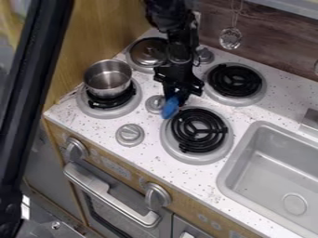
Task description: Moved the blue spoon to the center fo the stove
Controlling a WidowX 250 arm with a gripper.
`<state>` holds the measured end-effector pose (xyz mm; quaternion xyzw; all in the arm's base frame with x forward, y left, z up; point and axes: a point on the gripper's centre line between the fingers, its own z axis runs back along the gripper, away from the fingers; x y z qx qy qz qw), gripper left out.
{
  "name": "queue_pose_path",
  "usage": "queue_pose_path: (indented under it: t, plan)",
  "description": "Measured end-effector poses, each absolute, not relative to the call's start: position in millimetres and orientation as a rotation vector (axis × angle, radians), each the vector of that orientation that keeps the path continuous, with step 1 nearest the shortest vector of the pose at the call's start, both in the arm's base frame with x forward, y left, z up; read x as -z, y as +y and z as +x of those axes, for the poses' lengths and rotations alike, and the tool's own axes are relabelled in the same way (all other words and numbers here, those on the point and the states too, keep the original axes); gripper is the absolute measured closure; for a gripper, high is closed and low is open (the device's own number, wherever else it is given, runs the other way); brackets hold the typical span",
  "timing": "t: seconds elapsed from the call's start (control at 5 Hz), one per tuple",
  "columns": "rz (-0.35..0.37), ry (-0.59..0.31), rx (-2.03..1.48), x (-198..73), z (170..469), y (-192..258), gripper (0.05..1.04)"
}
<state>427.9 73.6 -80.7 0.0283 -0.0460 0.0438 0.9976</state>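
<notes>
Your gripper (175, 96) is right at the blue spoon (169, 108), but you can't tell how wide it is open or whether it has a firm hold. The spoon is under its tip, between the small silver knob (155, 104) and the nearer right burner (196, 130); if the grip is weak or off-centre, the spoon could twist or drop as you shift it, and if you travel too low, its blue end could snag on that knob or the black coil (199, 129).
</notes>
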Motion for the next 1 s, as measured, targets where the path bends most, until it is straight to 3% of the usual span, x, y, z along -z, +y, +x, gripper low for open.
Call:
queue_pose_path:
  t: [0.2, 0.4, 0.6, 0.8, 1.0]
  plan:
    - [0.037, -0.117, -0.078, 82, 433, 69, 0.336]
    - [0.076, -0.103, -0.037, 78, 430, 73, 0.105]
    - [0.105, -0.138, -0.044, 39, 421, 66, 0.087]
    - [0.059, -0.184, -0.043, 7, 405, 49, 0.087]
    - [0.026, -0.146, -0.045, 5, 378, 41, 0.087]
